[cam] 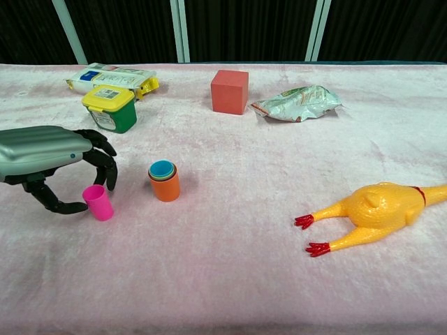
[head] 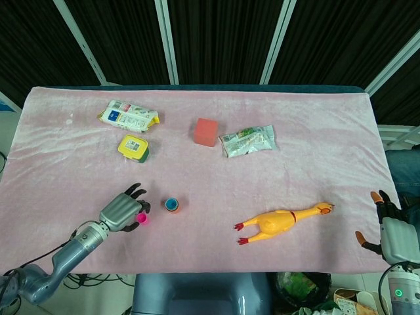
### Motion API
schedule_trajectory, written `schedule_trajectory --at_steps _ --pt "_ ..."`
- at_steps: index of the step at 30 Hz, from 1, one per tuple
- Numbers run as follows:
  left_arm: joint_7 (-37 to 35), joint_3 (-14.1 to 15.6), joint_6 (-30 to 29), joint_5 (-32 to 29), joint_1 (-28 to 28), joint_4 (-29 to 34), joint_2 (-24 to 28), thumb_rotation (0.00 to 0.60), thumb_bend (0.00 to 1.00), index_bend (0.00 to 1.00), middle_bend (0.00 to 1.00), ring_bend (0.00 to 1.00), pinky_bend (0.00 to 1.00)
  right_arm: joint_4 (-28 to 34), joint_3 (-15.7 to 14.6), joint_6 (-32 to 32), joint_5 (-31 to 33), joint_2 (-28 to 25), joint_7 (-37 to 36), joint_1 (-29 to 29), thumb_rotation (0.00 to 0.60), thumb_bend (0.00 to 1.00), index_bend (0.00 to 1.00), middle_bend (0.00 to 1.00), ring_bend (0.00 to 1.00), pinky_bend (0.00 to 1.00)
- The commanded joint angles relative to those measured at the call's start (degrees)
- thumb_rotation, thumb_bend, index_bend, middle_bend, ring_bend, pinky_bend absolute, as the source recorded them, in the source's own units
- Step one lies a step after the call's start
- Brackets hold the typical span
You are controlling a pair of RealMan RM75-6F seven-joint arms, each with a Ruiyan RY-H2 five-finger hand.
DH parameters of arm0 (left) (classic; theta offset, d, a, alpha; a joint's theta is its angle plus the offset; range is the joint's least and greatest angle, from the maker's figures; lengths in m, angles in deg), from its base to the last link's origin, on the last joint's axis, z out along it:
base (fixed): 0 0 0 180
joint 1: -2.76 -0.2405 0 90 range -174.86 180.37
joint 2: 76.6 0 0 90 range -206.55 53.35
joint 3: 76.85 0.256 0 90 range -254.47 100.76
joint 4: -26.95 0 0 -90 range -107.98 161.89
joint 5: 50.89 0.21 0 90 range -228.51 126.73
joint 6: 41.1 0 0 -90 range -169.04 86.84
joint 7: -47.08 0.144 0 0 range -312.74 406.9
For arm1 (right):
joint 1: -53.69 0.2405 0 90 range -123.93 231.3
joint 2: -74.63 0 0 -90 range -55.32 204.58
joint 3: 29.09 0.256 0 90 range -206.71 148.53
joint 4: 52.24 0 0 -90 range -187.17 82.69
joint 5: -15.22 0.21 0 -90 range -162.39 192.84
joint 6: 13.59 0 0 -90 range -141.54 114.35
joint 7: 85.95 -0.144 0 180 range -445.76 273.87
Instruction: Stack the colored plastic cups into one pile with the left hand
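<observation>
A pink cup (cam: 98, 202) (head: 142, 218) stands upright on the pink cloth at the front left. My left hand (cam: 45, 157) (head: 121, 211) arches over it from the left. Its fingers (cam: 105, 164) curl down behind the cup, and the thumb tip lies at the cup's left side. The cup still rests on the cloth and no firm grip shows. Just to the right stands an orange cup stack (cam: 165, 181) (head: 172, 205) with a blue cup nested inside. My right hand (head: 387, 226) hangs off the table's front right corner with its fingers apart, holding nothing.
A yellow rubber chicken (cam: 370, 213) lies at the front right. Further back are a red cube (cam: 230, 91), a crumpled foil packet (cam: 297, 102), a green tub with a yellow lid (cam: 110, 108) and a soft packet of wipes.
</observation>
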Motion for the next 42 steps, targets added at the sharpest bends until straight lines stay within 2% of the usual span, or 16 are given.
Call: schedule_trajectory --at_steps 1,6,10,16,21,25,31,42 --pt "-0.3 -0.2 0.1 0.3 0.0 -0.5 -0.4 0.6 0.37 0.46 0.52 0.14 0.01 0.0 0.0 0.0 0.0 0.0 0.0 0.0 0.6 0.19 0.0 0.02 0.11 0.16" --pt "0.0 -0.4 0.5 -0.1 0.0 -0.7 -0.4 0.6 0.41 0.49 0.54 0.16 0.01 -0.1 0.0 -0.1 -0.1 0.0 -0.1 0.0 0.6 0.19 0.0 0.02 0.11 0.17" --pt "-1.3 -1.1 -1.9 1.2 -0.5 0.9 0.7 0.6 0.42 0.53 0.57 0.18 0.01 0.0 0.0 0.0 -0.1 0.0 -0.1 0.0 0.6 0.19 0.0 0.02 0.11 0.17" --pt "-2.4 -3.1 -6.0 4.1 -0.4 6.9 5.1 0.6 0.42 0.52 0.56 0.18 0.03 0.0 0.0 0.0 -0.2 0.1 0.1 0.1 0.6 0.19 0.0 0.02 0.12 0.16" --pt "-1.1 -5.0 -7.1 4.6 0.4 10.4 6.9 0.6 0.42 0.5 0.55 0.18 0.03 0.0 0.0 0.0 -0.2 0.1 0.1 0.0 0.6 0.19 0.0 0.02 0.12 0.17" --pt "0.5 -7.5 -4.5 2.0 2.6 12.2 7.0 0.6 0.41 0.48 0.54 0.18 0.03 0.0 -0.1 0.0 -0.2 0.2 0.2 0.1 0.6 0.19 0.0 0.02 0.11 0.17" --pt "3.5 -9.6 1.6 -3.3 6.2 11.2 4.2 0.6 0.41 0.45 0.52 0.18 0.03 -0.1 0.0 0.1 -0.1 0.1 0.3 0.0 0.6 0.19 0.0 0.02 0.11 0.16" --pt "6.4 -9.9 5.4 -8.2 8.8 6.8 -0.1 0.6 0.38 0.44 0.51 0.18 0.03 -0.1 0.0 0.0 0.1 0.0 0.2 0.0 0.6 0.19 0.0 0.02 0.12 0.17"
